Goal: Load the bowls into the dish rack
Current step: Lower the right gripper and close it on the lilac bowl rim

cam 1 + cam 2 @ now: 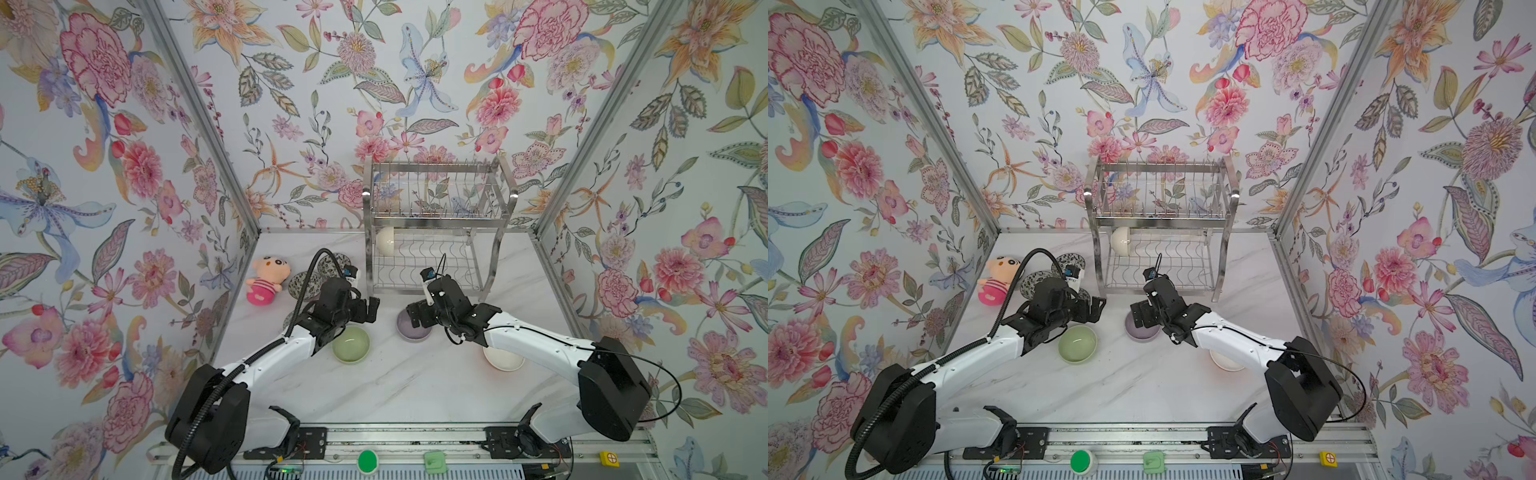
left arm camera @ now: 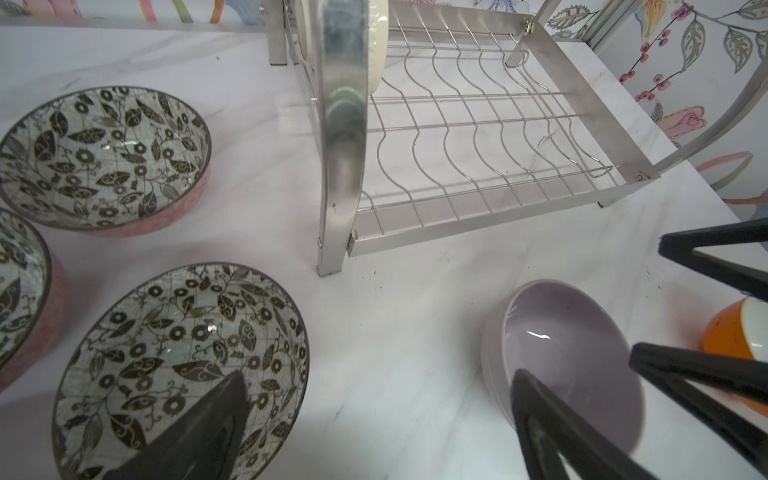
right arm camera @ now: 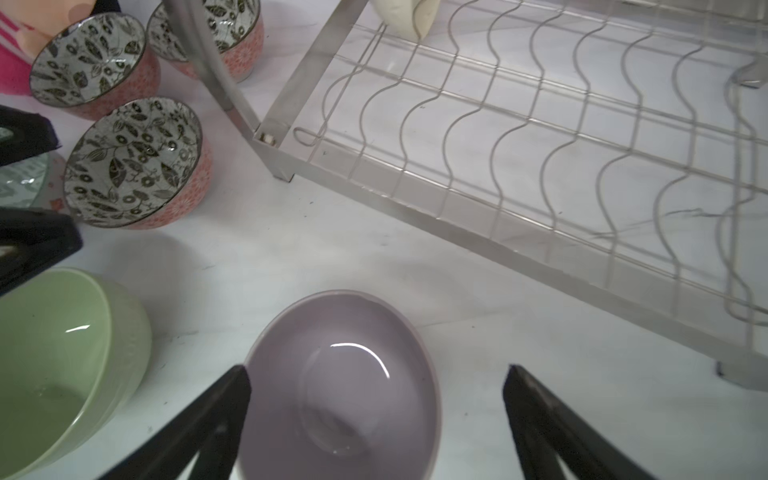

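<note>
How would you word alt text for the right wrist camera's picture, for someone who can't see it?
The right gripper, jaws open, flanks a lilac bowl on the table. Beside it sit a pale green bowl and leaf-patterned bowls; beyond, the dish rack holds one cream bowl on edge.

Lab booth: floral panels (image 1: 332,83), aluminium rail (image 1: 407,442).

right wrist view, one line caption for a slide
Open right gripper poised over the lilac bowl, dish rack just beyond.
</note>
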